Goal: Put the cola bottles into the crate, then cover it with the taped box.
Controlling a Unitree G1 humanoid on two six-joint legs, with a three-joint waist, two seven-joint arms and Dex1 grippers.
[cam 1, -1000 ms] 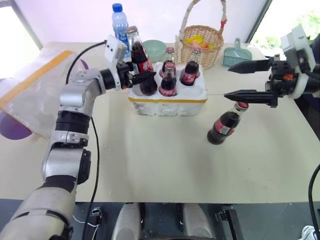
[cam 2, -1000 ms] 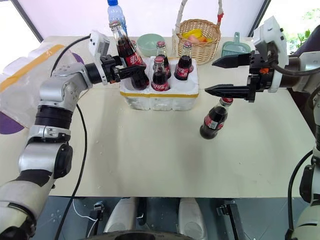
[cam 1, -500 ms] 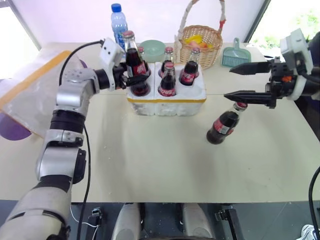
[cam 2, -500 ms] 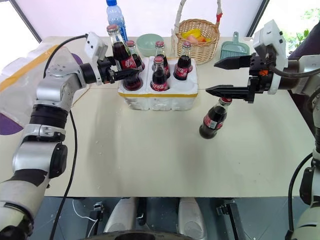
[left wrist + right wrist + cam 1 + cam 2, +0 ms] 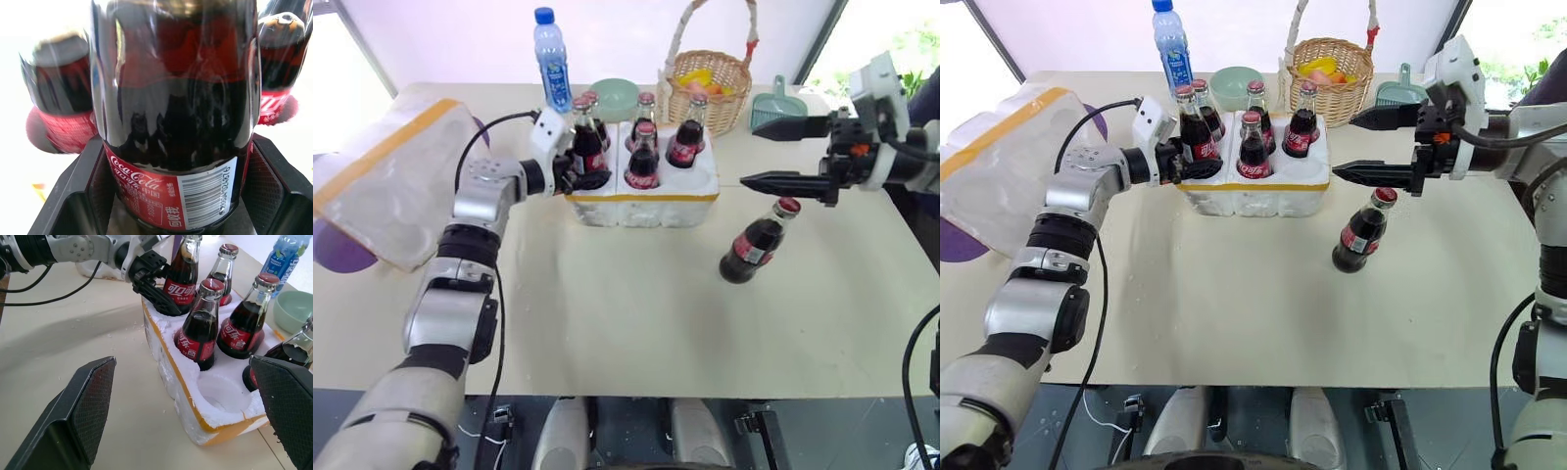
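The white foam crate with a yellow band stands mid-table and holds several cola bottles. My left gripper is shut on one more cola bottle, which stands upright in the crate's near-left hole; the left wrist view shows its label between my fingers. One hole at the crate's near right is empty. Another cola bottle stands on the table right of the crate. My right gripper hangs open above it, holding nothing. The taped box lies at the far left.
Behind the crate are a blue-capped water bottle, a green bowl, a wicker basket and a teal dustpan. A purple object sticks out from under the taped box.
My left gripper has come down with its bottle, from tilted above the crate to upright in the near-left hole. The right gripper has stayed open over the loose bottle.
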